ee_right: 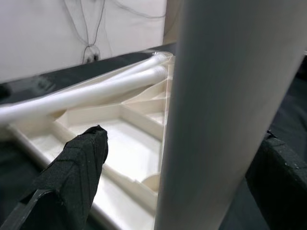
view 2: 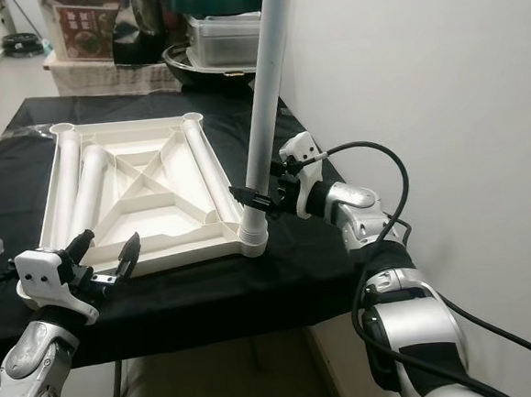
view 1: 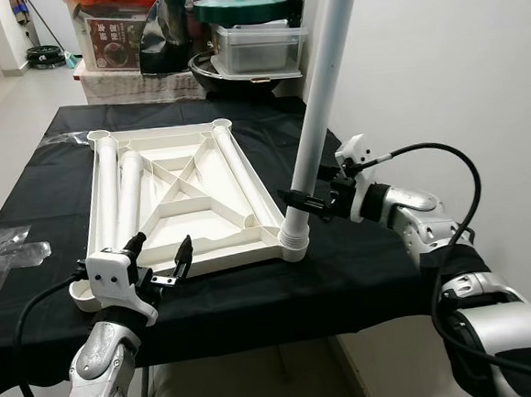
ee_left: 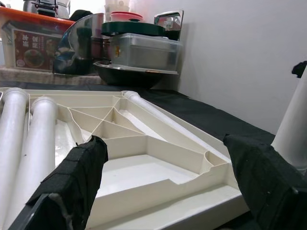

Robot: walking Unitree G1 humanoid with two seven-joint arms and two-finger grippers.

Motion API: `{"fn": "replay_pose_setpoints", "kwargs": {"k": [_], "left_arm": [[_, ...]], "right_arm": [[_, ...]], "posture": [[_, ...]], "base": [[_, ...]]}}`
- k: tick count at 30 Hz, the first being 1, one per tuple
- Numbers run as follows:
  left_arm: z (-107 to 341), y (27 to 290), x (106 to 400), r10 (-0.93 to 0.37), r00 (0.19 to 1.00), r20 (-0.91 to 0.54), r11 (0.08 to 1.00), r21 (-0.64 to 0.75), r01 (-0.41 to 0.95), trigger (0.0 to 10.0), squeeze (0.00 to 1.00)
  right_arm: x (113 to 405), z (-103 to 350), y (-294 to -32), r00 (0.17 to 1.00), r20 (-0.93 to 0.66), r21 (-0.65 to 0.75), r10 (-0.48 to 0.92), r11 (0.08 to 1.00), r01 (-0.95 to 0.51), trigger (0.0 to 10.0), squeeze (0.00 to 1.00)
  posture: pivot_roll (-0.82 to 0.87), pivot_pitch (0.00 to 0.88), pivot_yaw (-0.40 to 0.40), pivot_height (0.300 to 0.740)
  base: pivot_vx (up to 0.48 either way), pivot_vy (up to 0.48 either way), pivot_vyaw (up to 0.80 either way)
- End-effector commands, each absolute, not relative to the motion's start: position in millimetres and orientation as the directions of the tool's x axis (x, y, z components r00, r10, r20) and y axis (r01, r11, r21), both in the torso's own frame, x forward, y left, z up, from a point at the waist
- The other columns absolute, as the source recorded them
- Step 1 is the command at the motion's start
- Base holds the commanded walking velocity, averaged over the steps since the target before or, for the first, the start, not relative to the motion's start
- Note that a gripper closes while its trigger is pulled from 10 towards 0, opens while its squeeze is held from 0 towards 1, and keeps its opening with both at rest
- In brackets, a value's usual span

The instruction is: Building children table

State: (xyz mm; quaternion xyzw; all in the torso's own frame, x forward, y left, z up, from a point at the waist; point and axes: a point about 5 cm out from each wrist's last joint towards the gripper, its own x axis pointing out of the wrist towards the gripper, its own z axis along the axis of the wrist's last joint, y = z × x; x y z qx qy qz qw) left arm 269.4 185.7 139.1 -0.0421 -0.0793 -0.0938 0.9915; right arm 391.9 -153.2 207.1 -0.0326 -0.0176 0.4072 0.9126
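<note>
Upturned white tabletop (view 1: 184, 194) on the black-covered bench (view 1: 254, 291), 1 leg (view 1: 319, 121) upright in its near right corner socket, 3 legs lying inside. Right gripper (view 1: 304, 201) spans this leg, fingers spread, contact unclear; the right wrist view shows gaps. Left gripper (view 1: 164, 257) gapes, empty, at the near edge. Stacked containers (view 1: 258, 43) behind.
</note>
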Motion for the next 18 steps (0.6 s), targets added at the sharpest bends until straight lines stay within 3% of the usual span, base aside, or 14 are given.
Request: {"fn": "replay_pose_setpoints", "kwargs": {"k": [1, 6, 7, 8, 18], "left_arm": [[137.3, 182.1, 269.5, -0.191, 0.968, 0.162, 0.977, -0.065, 0.204, 10.0, 0.00], [137.3, 181.6, 269.6, -0.191, 0.968, 0.162, 0.977, -0.067, 0.204, 10.0, 0.00], [137.4, 181.1, 269.7, -0.192, 0.968, 0.163, 0.976, -0.068, 0.205, 10.0, 0.00], [137.3, 180.8, 269.7, -0.192, 0.968, 0.163, 0.976, -0.068, 0.205, 10.0, 0.00], [136.0, 179.9, 269.1, -0.191, 0.969, 0.158, 0.976, -0.069, 0.204, 10.0, 0.00]], "right_arm": [[396.6, 212.9, -153.3, 0.713, 0.052, -0.060, 0.699, 0.715, -0.696, 10.0, 0.00], [399.3, 215.5, -152.4, 0.738, 0.070, -0.046, 0.671, 0.741, -0.670, 9.8, 0.00], [401.1, 216.8, -152.2, 0.753, 0.076, -0.040, 0.653, 0.757, -0.652, 5.6, 0.00], [402.5, 217.9, -152.7, 0.768, 0.080, -0.039, 0.635, 0.772, -0.634, 0.0, 0.00], [405.1, 210.6, -151.8, 0.821, 0.051, -0.048, 0.569, 0.822, -0.567, 0.0, 0.00]], "posture": [[0.10, 0.000, -0.140, 0.740], [0.10, 0.000, -0.144, 0.740], [0.10, 0.000, -0.146, 0.740], [0.10, 0.000, -0.147, 0.740], [0.10, 0.000, -0.147, 0.740]], "base": [[0.000, 0.000, 0.00], [0.000, 0.000, 0.00], [0.000, 0.000, 0.00], [0.000, 0.000, 0.00], [0.000, 0.000, 0.00]]}}
